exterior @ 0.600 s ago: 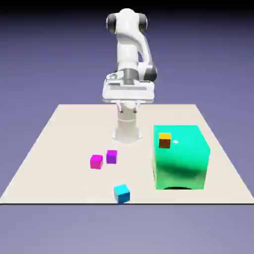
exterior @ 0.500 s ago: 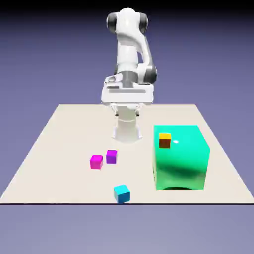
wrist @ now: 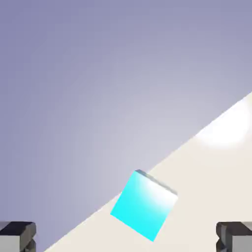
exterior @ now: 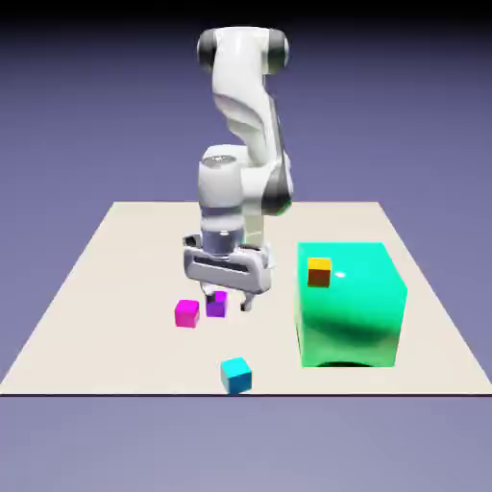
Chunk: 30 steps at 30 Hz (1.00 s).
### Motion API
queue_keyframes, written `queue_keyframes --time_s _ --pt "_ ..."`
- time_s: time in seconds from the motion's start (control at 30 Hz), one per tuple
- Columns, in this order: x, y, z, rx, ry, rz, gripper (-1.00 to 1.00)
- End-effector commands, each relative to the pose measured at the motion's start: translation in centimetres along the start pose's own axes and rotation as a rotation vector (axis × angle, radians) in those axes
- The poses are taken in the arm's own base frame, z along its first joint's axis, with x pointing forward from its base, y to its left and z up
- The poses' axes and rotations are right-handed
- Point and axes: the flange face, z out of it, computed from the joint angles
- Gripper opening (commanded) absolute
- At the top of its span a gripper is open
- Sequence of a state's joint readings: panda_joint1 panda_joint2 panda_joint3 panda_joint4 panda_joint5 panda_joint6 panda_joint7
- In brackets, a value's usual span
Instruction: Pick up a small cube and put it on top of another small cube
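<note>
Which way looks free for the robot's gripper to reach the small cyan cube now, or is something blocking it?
Probably yes: the gripper is open and empty, and nothing shows between its fingertips and the cyan cube.

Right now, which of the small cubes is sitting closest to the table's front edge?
The cyan cube. It sits right by the front edge, while the magenta and purple cubes lie farther back.

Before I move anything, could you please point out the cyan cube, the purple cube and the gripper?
Cyan cube (wrist: 143, 205): hand view, top face.
Purple cube (exterior: 216, 309): exterior view, front face.
Gripper (exterior: 228, 304): exterior view, between fingertips.
</note>
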State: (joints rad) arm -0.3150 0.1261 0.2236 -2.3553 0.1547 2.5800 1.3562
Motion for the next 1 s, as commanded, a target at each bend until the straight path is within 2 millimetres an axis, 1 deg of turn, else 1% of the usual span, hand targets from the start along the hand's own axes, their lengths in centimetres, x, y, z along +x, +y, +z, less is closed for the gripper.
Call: queue_keyframes --time_s 0.0,0.23,0.27,0.3,0.43,0.47,0.5,0.63,0.8,0.97 --pt "0.3 -0.3 1.1 -0.032 -0.019 0.047 0.00" --pt "2.6 -1.4 9.0 -0.266 -0.152 0.377 0.00" --pt "2.8 -1.4 9.7 -0.286 -0.164 0.405 0.00" --pt "2.8 -1.4 9.7 -0.286 -0.164 0.405 0.00" --pt "2.0 0.0 16.4 -0.286 -0.164 0.405 0.00" --pt "2.0 0.0 16.4 -0.286 -0.164 0.405 -1.00" --pt "2.0 0.0 16.4 -0.286 -0.164 0.405 -1.00" --pt "2.8 -1.4 9.6 -0.286 -0.163 0.405 -1.00" --pt "6.1 4.2 6.4 -0.292 -0.079 0.421 -1.00" --pt "8.5 10.2 3.2 -0.292 -0.042 0.452 -1.00"
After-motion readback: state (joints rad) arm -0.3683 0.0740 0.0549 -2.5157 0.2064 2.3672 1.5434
